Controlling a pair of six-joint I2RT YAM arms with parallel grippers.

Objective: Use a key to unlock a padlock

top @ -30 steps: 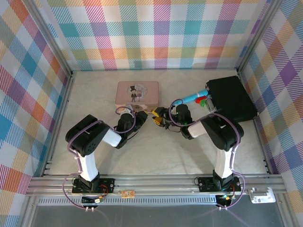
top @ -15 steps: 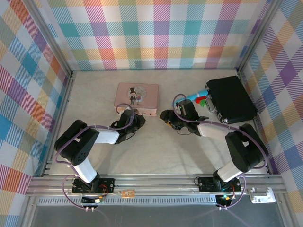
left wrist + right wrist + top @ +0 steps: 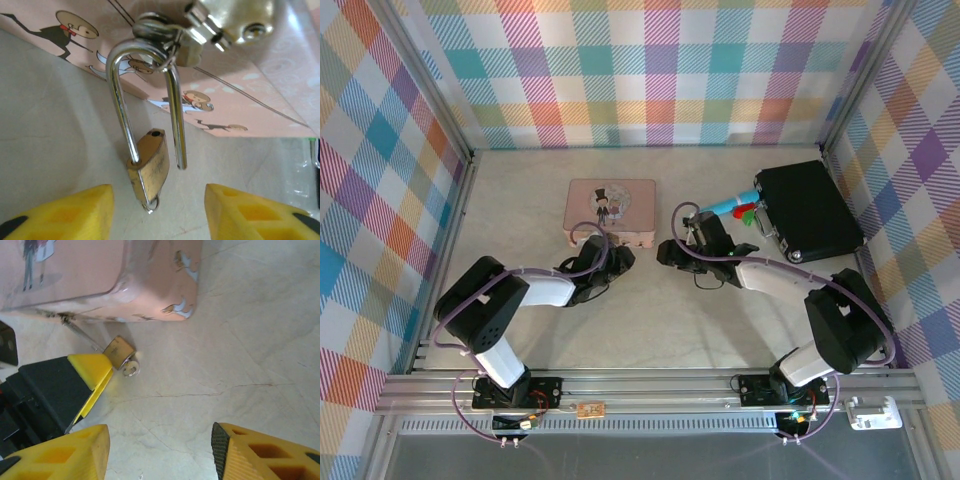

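LOCK SPRUNG AT THE PINK TIN: The padlock (image 3: 149,165) hangs by its shackle (image 3: 119,100) from the hasp (image 3: 165,32) of the pink tin (image 3: 240,100). One leg is seated in the brass body, and the other is free, ending just beside it. My left gripper (image 3: 159,216) hovers close with its fingers spread and nothing between them. My right gripper (image 3: 160,450) faces it across the table (image 3: 240,340), fingers likewise spread and empty. A small silver ring shows at the body's bottom end. I take it for the key (image 3: 151,204) sitting in the keyway, its blade hidden. By my reading the unlocking itself is done and only tidying is left: drawing the key, or slipping the shackle off the hasp. Either calls for a narrow pinch on the brass body without dragging the tin. The padlock's long axis runs from the hasp straight toward my left fingers, with the arch at the tin and the keyway end pointing at me.
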